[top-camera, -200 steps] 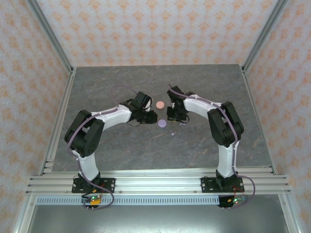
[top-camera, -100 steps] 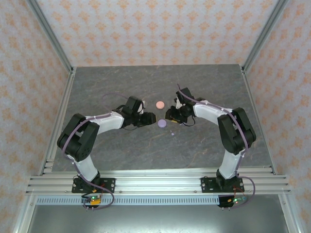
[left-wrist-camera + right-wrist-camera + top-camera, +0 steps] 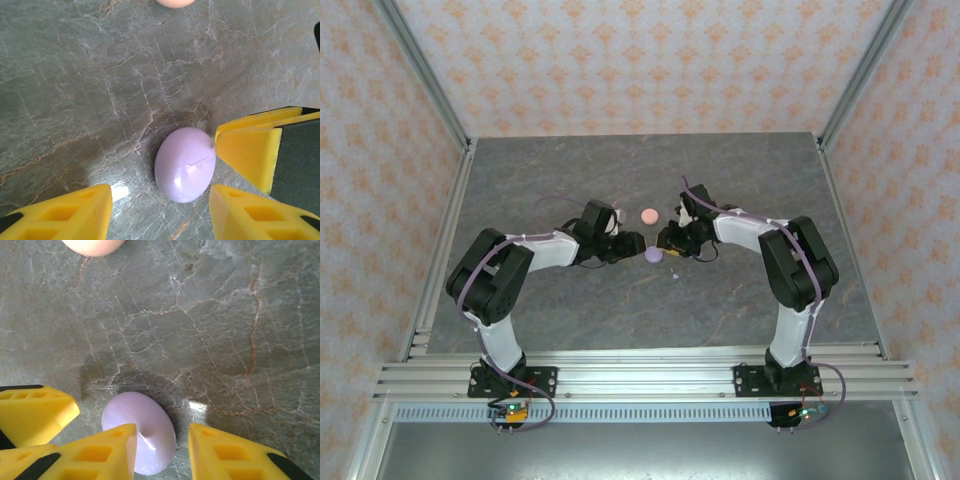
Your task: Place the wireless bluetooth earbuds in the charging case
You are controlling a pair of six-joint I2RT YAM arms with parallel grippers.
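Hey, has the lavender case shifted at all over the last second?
No. In the top view the lavender case lies at the same spot, just nearer the arm bases than the pink case, with the same gap between them.

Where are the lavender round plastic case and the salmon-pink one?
Lavender round plastic case [image 3: 185,167]: left wrist view, middle of its lid.
Salmon-pink round plastic case [image 3: 649,215]: top external view, centre of its top.

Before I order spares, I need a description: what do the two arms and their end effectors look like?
The left arm and right arm have white links, black joint housings and black base plates, with a thin purple cable looping along each. The left end effector and right end effector each carry two yellow wedge-shaped fingers with hollow rectangular cells, backed in black.
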